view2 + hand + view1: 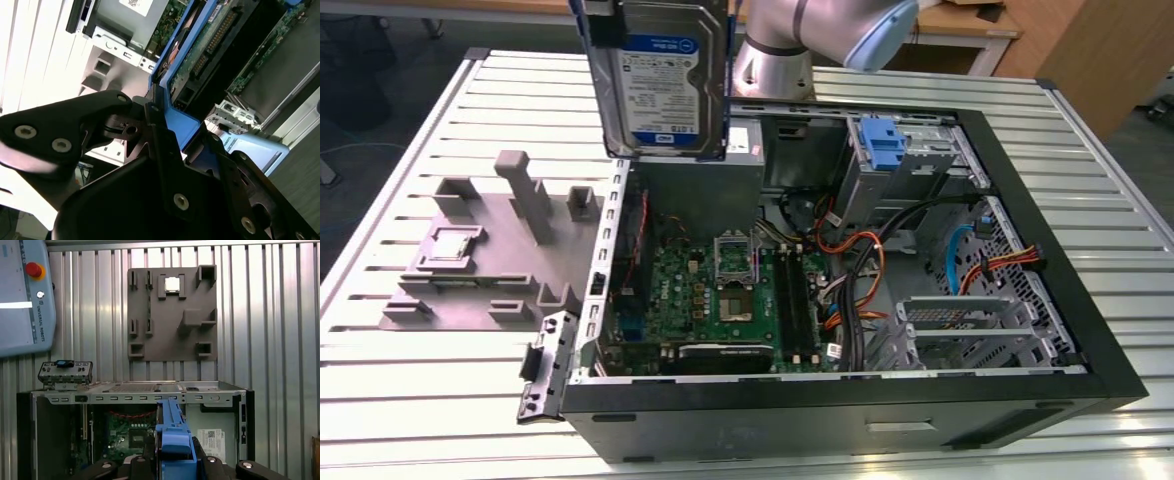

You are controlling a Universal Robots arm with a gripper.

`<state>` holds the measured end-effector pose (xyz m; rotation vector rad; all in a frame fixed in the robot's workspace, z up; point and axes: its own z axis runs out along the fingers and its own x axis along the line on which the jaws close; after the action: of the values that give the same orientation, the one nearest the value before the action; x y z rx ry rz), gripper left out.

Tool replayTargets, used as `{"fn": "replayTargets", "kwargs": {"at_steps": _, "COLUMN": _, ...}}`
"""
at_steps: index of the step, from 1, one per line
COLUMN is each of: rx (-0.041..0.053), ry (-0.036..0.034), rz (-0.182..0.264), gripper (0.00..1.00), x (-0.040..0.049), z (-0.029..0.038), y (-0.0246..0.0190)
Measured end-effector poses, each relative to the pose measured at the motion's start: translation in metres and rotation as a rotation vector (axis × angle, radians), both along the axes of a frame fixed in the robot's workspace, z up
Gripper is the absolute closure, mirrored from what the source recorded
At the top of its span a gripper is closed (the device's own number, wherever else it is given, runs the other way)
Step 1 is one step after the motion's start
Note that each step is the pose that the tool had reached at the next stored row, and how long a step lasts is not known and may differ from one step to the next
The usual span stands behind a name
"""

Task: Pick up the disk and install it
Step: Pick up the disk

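While raised over the case | tool clamped on disk | disk upright

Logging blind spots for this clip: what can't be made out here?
Exterior view: upper end of the disk, cut off by the top edge.
First wrist view: the disk's label, since it stands edge-on in the gripper.
First wrist view: part of the inside of the computer case, behind disk and gripper.

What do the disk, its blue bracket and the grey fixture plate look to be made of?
The disk looks metal: bare silver casing around a paper-like label. Its bracket seems moulded plastic, smooth uniform blue. The fixture plate is probably plastic, matte grey, blocky.
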<state>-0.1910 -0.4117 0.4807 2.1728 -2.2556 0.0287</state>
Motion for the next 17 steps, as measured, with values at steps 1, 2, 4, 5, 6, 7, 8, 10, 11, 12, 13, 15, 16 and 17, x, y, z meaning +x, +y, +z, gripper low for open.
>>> {"fn": "replayTargets", "kwargs": {"at_steps": 1, "rx": 0.0000, "ry": -0.0001, "rz": 0.000, "gripper": 0.63, "x": 0.0022, "z": -0.0001, "y": 0.0000}}
{"fn": "replayTargets", "kwargs": {"at_steps": 2, "rx": -0.0009, "ry": 0.0001, "rz": 0.000, "gripper": 0.63, "x": 0.0033, "z": -0.0001, "y": 0.0000}}
{"fn": "replayTargets", "kwargs": {"at_steps": 4, "rx": -0.0034, "ry": 0.0000, "rz": 0.000, "gripper": 0.63, "x": 0.0039, "z": -0.0002, "y": 0.0000}}
{"fn": "replayTargets", "kwargs": {"at_steps": 5, "rx": -0.0039, "ry": 0.0000, "rz": 0.000, "gripper": 0.63, "x": 0.0045, "z": -0.0002, "y": -0.0001}}
{"fn": "replayTargets", "kwargs": {"at_steps": 6, "rx": -0.0047, "ry": 0.0000, "rz": 0.000, "gripper": 0.63, "x": 0.0051, "z": -0.0002, "y": -0.0001}}
{"fn": "replayTargets", "kwargs": {"at_steps": 7, "rx": -0.0056, "ry": 0.0001, "rz": 0.000, "gripper": 0.63, "x": 0.0061, "z": -0.0002, "y": -0.0001}}
{"fn": "replayTargets", "kwargs": {"at_steps": 8, "rx": -0.0062, "ry": 0.0000, "rz": 0.000, "gripper": 0.63, "x": 0.0079, "z": -0.0002, "y": -0.0001}}
{"fn": "replayTargets", "kwargs": {"at_steps": 10, "rx": -0.0072, "ry": 0.0001, "rz": 0.000, "gripper": 0.63, "x": 0.0131, "z": -0.0003, "y": -0.0001}}
{"fn": "replayTargets", "kwargs": {"at_steps": 11, "rx": -0.0073, "ry": 0.0000, "rz": 0.000, "gripper": 0.63, "x": 0.0159, "z": -0.0003, "y": -0.0001}}
{"fn": "replayTargets", "kwargs": {"at_steps": 12, "rx": -0.0074, "ry": 0.0001, "rz": 0.000, "gripper": 0.63, "x": 0.0189, "z": -0.0004, "y": -0.0001}}
{"fn": "replayTargets", "kwargs": {"at_steps": 13, "rx": -0.0073, "ry": 0.0000, "rz": 0.000, "gripper": 0.63, "x": 0.0220, "z": -0.0006, "y": -0.0001}}
{"fn": "replayTargets", "kwargs": {"at_steps": 15, "rx": -0.0073, "ry": 0.0000, "rz": 0.000, "gripper": 0.63, "x": 0.0274, "z": -0.0007, "y": -0.0002}}
{"fn": "replayTargets", "kwargs": {"at_steps": 16, "rx": -0.0074, "ry": 0.0000, "rz": -0.001, "gripper": 0.63, "x": 0.0298, "z": -0.0006, "y": -0.0002}}
{"fn": "replayTargets", "kwargs": {"at_steps": 17, "rx": -0.0074, "ry": 0.0000, "rz": -0.001, "gripper": 0.63, "x": 0.0316, "z": -0.0006, "y": -0.0002}}
